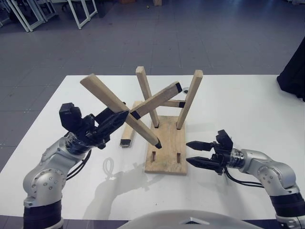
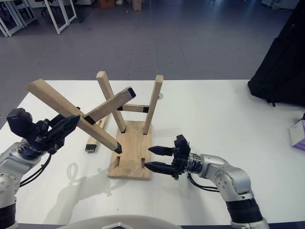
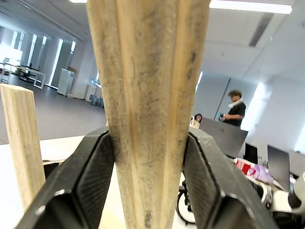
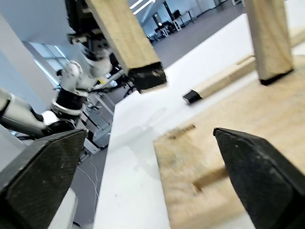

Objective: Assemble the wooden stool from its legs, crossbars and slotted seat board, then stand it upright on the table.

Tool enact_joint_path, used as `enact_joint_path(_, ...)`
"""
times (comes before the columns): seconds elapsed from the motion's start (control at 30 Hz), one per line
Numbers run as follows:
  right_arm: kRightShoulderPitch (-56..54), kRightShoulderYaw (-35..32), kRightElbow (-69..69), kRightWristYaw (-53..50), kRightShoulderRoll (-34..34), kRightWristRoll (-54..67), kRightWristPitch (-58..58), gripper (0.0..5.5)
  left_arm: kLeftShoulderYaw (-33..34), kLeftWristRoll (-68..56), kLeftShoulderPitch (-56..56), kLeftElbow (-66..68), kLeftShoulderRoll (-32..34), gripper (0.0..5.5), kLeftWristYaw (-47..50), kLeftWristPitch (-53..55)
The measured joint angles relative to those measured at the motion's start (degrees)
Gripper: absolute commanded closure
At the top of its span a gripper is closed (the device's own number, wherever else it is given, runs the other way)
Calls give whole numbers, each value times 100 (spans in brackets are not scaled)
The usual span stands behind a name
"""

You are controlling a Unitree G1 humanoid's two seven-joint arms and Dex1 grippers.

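The slotted seat board (image 1: 167,143) lies flat mid-table. Two legs (image 1: 190,99) stand in its far slots, leaning, with a crossbar (image 1: 172,103) between them. My left gripper (image 1: 121,117) hovers left of the board, shut on a single leg with a crossbar attached, held in the air. In the left wrist view its fingers (image 3: 90,176) clamp the wood. One black-tipped leg end (image 1: 157,144) hangs just over the board's near left part. A loose wooden piece (image 1: 127,135) lies on the table beside the board. My right gripper (image 1: 187,152) stands open at the board's near right corner, holding nothing.
The white table (image 1: 238,109) has free room on its right half. A loop-shaped shadow falls near the front left. A black bag (image 2: 281,62) stands past the right edge, and a purple box (image 2: 299,134) sits at the far right.
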Motion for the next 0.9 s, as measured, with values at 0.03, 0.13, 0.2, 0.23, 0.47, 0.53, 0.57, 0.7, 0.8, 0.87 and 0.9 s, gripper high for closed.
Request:
enact_joint_path(0.03, -5, -5, 80, 28, -50, -91, -71, 0, -77, 208, -25, 80, 84, 345, -127, -10)
enact_joint_path(0.13, -154, 16, 263, 74, -74, -310, -192, 0, -648, 932, -135, 329, 220, 345, -523, -26)
enact_joint_path(0.2, -189, 50, 271, 73, -35, -408, -276, 0, -958, 1348, -256, 718, 241, 345, -789, -94)
enact_joint_path(0.23, -186, 68, 277, 70, -10, -423, -284, 0, -1017, 1451, -384, 878, 253, 345, -922, -178)
enact_joint_path(0.47, -58, -98, 73, -6, 273, 37, -119, 0, -1375, 1778, -965, 1484, 456, 345, -1554, -456)
enact_joint_path(0.53, -152, -98, 74, -134, 373, 35, -101, 0, -1405, 1961, -1046, 1575, 666, 345, -1722, -468)
enact_joint_path(0.57, -191, -74, 76, -186, 397, 15, -104, 0, -1423, 2013, -1107, 1644, 740, 345, -1814, -502)
enact_joint_path(0.7, -201, -66, 147, -415, 574, 13, -82, 0, -1745, 2354, -1568, 1931, 782, 345, -2101, -713)
enact_joint_path(0.8, -100, -88, 144, -503, 687, 45, -64, 0, -2082, 2732, -1744, 2079, 922, 345, -2277, -923)
enact_joint_path(0.87, -30, -134, 138, -507, 696, 76, -52, 0, -2261, 2947, -1809, 2079, 1015, 346, -2371, -1271)
enact_joint_path(0.9, 17, -171, 136, -499, 697, 171, -45, 0, -2321, 3004, -1840, 2052, 1057, 346, -2384, -1372)
